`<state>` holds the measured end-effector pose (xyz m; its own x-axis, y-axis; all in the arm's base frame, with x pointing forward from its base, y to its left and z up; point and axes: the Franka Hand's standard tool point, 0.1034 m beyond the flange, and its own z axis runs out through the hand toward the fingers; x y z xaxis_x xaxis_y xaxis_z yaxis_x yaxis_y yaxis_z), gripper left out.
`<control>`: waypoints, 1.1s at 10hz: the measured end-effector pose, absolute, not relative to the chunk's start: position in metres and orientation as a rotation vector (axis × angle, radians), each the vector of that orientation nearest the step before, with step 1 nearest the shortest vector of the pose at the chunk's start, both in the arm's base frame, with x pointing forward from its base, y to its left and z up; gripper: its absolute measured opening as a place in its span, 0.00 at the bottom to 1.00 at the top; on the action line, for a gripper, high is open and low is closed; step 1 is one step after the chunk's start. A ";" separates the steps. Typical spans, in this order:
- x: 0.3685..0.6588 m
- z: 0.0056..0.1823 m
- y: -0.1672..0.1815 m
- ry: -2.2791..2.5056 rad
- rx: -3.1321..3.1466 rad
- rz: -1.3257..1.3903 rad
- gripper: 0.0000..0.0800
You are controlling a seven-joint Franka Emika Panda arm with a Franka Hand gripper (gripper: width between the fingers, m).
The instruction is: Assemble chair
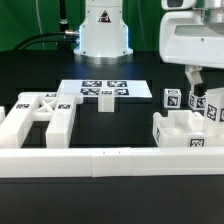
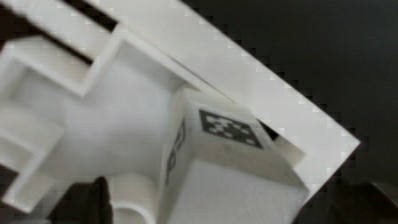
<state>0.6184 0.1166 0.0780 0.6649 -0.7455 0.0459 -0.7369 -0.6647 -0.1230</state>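
Observation:
My gripper [image 1: 195,84] hangs at the exterior view's right, low over a cluster of white chair parts [image 1: 185,132]. Several square-ended legs with tags [image 1: 197,100] stand there beside a hollow piece with raised walls. In the wrist view a tagged white leg block [image 2: 228,160] lies close in, between my two dark fingertips, with the gripper [image 2: 214,215] around it. The jaws stand wide apart and I see no squeeze on the block. An X-braced frame [image 1: 40,110] lies at the exterior view's left.
The marker board [image 1: 100,90] lies in the middle, with a small white piece [image 1: 105,103] at its near edge. A long low white border rail [image 1: 100,160] runs along the front. The robot base [image 1: 103,30] stands behind.

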 end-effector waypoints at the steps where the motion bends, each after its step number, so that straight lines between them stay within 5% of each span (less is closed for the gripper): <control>1: 0.618 0.078 0.116 1.094 -2.846 -0.149 0.78; 11: 0.621 0.079 0.115 -0.238 -3.118 -0.199 0.81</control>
<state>0.6212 0.1149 0.0790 0.9803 0.1509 0.1272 0.1519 -0.9884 0.0012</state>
